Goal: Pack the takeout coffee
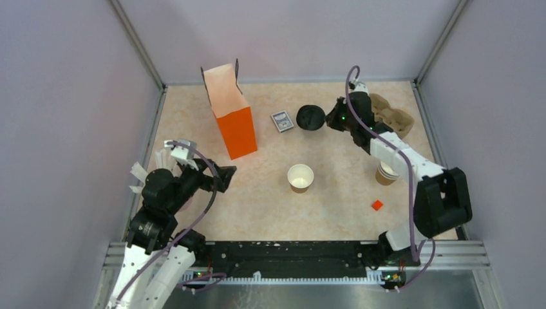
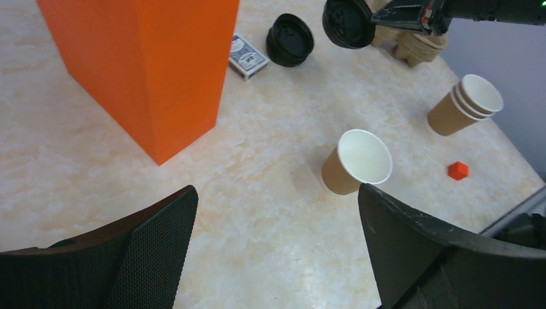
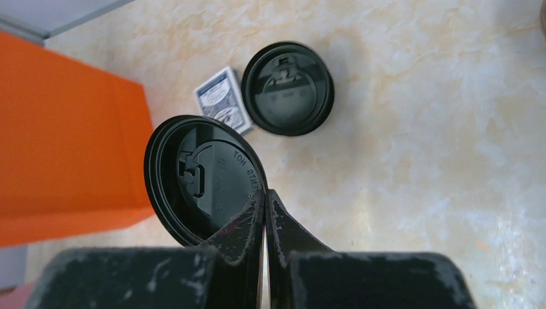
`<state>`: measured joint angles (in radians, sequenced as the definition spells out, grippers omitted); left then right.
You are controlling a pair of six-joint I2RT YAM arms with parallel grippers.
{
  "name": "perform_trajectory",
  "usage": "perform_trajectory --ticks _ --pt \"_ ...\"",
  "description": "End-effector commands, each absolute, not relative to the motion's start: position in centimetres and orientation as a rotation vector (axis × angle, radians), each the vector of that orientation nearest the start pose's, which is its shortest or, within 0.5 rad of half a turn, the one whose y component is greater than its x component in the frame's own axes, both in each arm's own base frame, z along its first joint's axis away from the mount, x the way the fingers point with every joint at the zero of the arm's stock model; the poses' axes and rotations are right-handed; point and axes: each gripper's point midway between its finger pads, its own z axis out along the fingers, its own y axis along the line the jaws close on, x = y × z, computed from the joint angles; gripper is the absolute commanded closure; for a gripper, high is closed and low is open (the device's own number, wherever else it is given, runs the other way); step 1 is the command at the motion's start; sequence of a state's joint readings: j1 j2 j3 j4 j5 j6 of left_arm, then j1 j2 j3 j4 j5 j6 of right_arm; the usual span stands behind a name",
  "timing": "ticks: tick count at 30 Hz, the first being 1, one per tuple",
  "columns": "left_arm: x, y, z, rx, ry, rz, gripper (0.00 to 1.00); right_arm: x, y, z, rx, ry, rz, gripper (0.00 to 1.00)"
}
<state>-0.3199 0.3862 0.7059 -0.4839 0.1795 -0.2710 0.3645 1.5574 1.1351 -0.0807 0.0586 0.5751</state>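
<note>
Top external view: orange bag [image 1: 235, 122] stands back-left on the counter [image 1: 335, 212]; the open takeout coffee [image 1: 300, 177] stands mid-counter. Right tool [image 3: 264, 199] pinches a black lid [image 3: 203, 174] by its rim; left tool [image 2: 277, 193] is spread, empty. Lidding seems the step: next, level the lid over the coffee's rim. Embossed letters on the lid appear to read "HOT".

cup [image 1: 300, 177] clear all round | orange bag [image 1: 235, 127] upright back-left | cup stack [image 1: 386, 172] right

Left gripper [image 2: 275, 193] agape near its base; right gripper [image 3: 264, 196] far out, tight on black lid [image 3: 199, 177]
</note>
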Motion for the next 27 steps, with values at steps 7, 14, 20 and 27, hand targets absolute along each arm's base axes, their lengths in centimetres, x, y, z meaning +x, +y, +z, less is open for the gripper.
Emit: perform_trajectory --ticks 7,14,20,27 --pt "18.4 -17.2 33.4 0.349 1.722 -1.001 0.01 32.3 22.2 23.3 0.023 2.042 0.874 1.0" --pt "19.1 -19.8 32.6 0.355 1.722 -1.214 0.01 24.3 26.5 24.0 -0.069 1.993 1.134 1.0" --pt "20.0 -21.2 30.6 0.352 1.789 -1.307 0.01 20.7 28.4 25.3 -0.108 1.943 1.262 1.0" --pt "20.5 -22.9 29.3 0.373 1.824 -1.322 0.01 19.5 29.6 26.2 -0.148 1.923 1.302 1.0"
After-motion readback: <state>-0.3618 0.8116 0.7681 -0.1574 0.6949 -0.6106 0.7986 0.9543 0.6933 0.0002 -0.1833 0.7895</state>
